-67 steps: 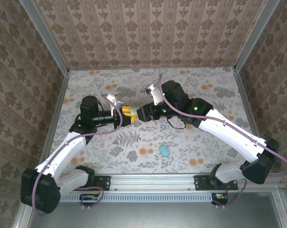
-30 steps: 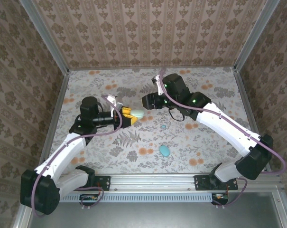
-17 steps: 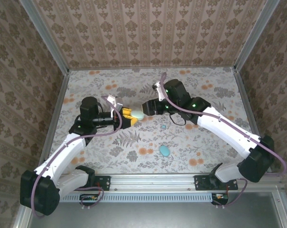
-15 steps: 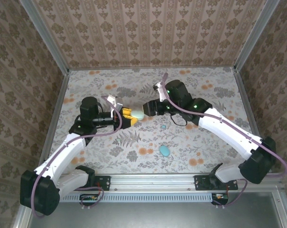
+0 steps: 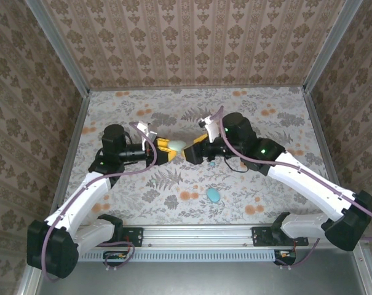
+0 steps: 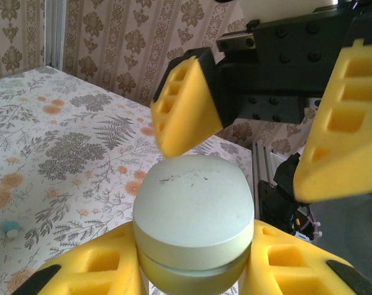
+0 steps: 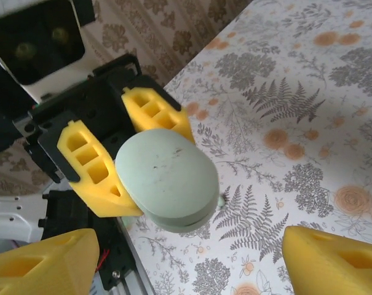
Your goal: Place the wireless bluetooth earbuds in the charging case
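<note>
Left gripper (image 5: 169, 150) is clamped on the case (image 5: 177, 146), a pale green oval pebble, and holds it clear of the table (image 5: 259, 101). In the left wrist view the yellow pads (image 6: 96, 270) press the two sides of the case (image 6: 195, 212), which juts forward beyond them. Its broad, flat face is turned up and outward, and a seam runs round its edge with the two halves closed together. From above, the long axis of the case runs along the left gripper's reach and points straight at the right gripper (image 5: 192, 152).

That right gripper faces the case head-on with its jaws spread wide and nothing between them. In the right wrist view its fingertips (image 7: 41, 264) stand well apart, short of the case (image 7: 167, 178), and the broad face looks toward that camera. From the left wrist, one right pad (image 6: 186, 104) hangs just above the far edge of the case; whether they touch cannot be told.

One earbud (image 5: 211, 165), a tiny teal speck, lies on the table near the case, on the right-arm side. A blue oval (image 5: 214, 195) lies on the table beyond the earbud, well apart from the case, toward the arm bases.
</note>
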### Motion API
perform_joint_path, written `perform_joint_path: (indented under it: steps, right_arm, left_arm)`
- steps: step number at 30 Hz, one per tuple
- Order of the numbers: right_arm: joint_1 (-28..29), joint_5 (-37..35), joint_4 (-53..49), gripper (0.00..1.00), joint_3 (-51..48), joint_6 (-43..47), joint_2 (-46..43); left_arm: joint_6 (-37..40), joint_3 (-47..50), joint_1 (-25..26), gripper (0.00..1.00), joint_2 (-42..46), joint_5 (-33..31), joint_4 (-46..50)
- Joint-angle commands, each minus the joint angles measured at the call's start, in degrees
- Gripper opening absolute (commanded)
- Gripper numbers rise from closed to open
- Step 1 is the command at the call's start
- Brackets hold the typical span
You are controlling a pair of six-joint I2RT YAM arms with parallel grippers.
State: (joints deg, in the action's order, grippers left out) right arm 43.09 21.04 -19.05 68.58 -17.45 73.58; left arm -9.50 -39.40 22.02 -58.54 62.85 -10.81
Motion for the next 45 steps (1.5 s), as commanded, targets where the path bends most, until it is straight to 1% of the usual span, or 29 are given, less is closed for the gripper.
perform_joint_path:
  steps: [1, 5, 8, 11, 12, 19, 23, 31, 37, 45]
  right_arm:
    - [0.4, -2.6, -3.0, 0.81, 3.9, 2.3, 2.7]
    - [0.0, -8.8, -4.5, 0.81, 6.8, 1.3, 4.3]
    - [-0.9, -9.1, -4.6, 0.81, 8.1, 0.2, 5.3]
    - [-1.4, -8.7, -5.1, 0.81, 9.1, -0.3, 5.8]
    - [-1.5, -8.3, -5.3, 0.81, 9.4, -0.2, 7.5]
    - [-1.7, -7.1, -6.6, 0.8, 11.8, -1.1, 11.0]
    - [-2.1, -6.8, -6.7, 0.8, 12.5, -2.3, 12.2]
    - [-4.0, -5.1, -6.3, 0.8, 11.8, -5.6, 12.3]
    - [-4.7, -2.0, -5.6, 0.79, 11.1, -6.7, 12.1]
    - [-4.7, 1.0, -6.2, 0.79, 10.1, -7.0, 9.1]
  left_arm:
    - [-0.8, -1.3, -0.2, 0.0, 0.4, 1.7, -1.8]
    - [-0.8, -1.1, 0.0, 0.0, 0.6, 2.0, -1.6]
    - [-0.5, -1.1, 0.1, 0.0, 0.8, 1.9, -1.2]
    - [0.0, -1.0, 0.4, 0.0, 0.9, 2.0, -0.8]
    - [0.2, -1.0, 0.4, 0.0, 0.9, 2.0, -0.6]
    - [0.8, -1.3, 1.0, 0.0, 0.5, 2.1, -0.2]
    - [2.5, -1.7, 1.4, 0.0, 0.5, 2.1, 1.6]
    - [5.0, -2.2, 2.2, 0.0, 0.7, 1.7, 3.7]
    - [6.0, -2.4, 2.3, 0.0, 0.7, 1.3, 4.8]
    - [4.4, -1.8, 1.6, 0.0, 0.5, 1.3, 3.4]
